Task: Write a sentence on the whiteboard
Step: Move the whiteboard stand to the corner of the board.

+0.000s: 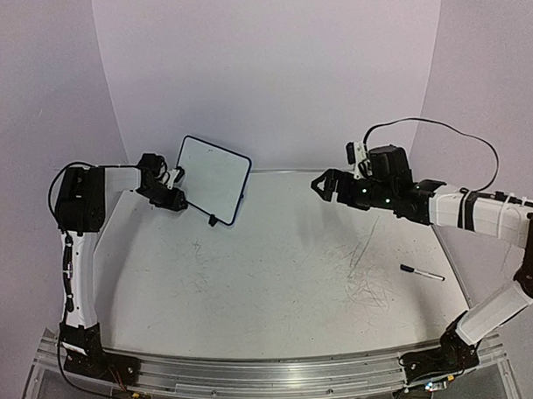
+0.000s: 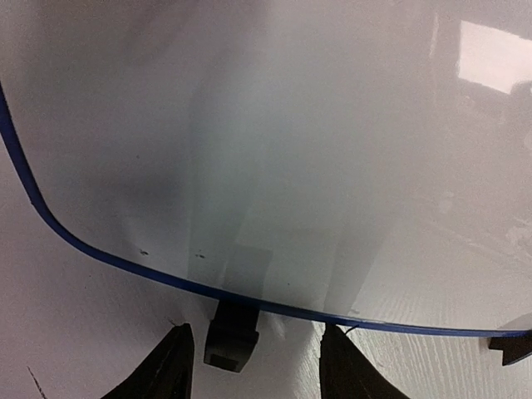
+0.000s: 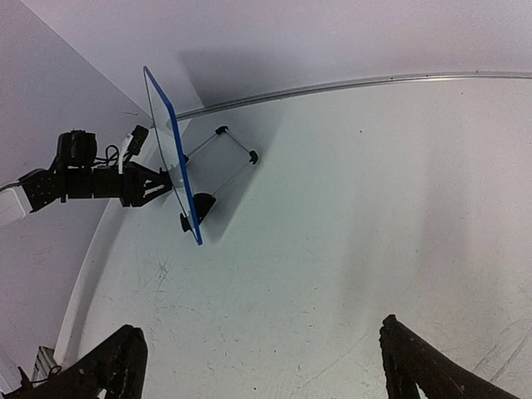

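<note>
Reaching sideways, left tool [image 1: 181, 202] parted beside whiteboard [image 1: 215, 177], right tool [image 1: 321, 185] raised, released wide.

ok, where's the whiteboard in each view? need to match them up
Top external: whiteboard upper left of centre, tilted.
Left wrist: whiteboard fills most of the frame, blue rim along the bottom.
Right wrist: upper left, seen edge-on.
Shared landmark: left gripper at its lower edge.

There is one whiteboard [image 1: 215, 177] with two black feet [image 2: 229, 332] at upper left, one marker [image 1: 422, 272] at lower right and one table [image 1: 278, 287]. There are two grippers: left gripper [image 1: 181, 201] and right gripper [image 1: 321, 185].
</note>
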Robot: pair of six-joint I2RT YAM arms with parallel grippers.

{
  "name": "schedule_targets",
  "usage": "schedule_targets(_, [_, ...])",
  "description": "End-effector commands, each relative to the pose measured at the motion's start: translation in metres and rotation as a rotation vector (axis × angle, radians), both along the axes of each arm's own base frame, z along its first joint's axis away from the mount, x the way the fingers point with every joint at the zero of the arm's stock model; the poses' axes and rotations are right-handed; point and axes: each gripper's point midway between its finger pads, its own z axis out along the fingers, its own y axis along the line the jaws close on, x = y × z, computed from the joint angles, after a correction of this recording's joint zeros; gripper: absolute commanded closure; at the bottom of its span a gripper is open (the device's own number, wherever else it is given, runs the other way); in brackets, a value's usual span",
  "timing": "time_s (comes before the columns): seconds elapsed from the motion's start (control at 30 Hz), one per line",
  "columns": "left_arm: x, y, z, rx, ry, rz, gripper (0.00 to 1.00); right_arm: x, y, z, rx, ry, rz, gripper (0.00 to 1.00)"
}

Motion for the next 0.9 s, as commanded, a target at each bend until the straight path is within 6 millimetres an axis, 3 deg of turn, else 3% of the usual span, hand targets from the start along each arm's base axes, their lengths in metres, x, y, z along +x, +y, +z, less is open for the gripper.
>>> schedule_targets(0.0, [0.017,-0.005,0.019,-0.019,-0.073,-0.008,0.48,-0.003,-0.001,0.022,0.043,-0.054,-0.009,0.02])
schedule_targets(0.4, [0.011,-0.018,0.02,-0.048,-0.093,0.059,0.82,-0.003,0.002,0.007,-0.003,-0.046,-0.006,0.02])
schedule_targets(0.57, [-0.009,-0.029,0.021,-0.064,-0.109,0.175,0.9,-0.002,0.012,-0.007,-0.02,-0.02,0.009,0.02])
schedule_targets(0.73, [-0.042,-0.049,0.005,-0.026,-0.082,0.264,0.93,-0.004,0.023,-0.019,-0.038,0.002,0.032,0.02])
schedule_targets(0.87, [-0.066,-0.051,-0.004,0.001,-0.065,0.382,0.98,-0.005,0.028,-0.031,-0.07,0.013,0.032,0.02])
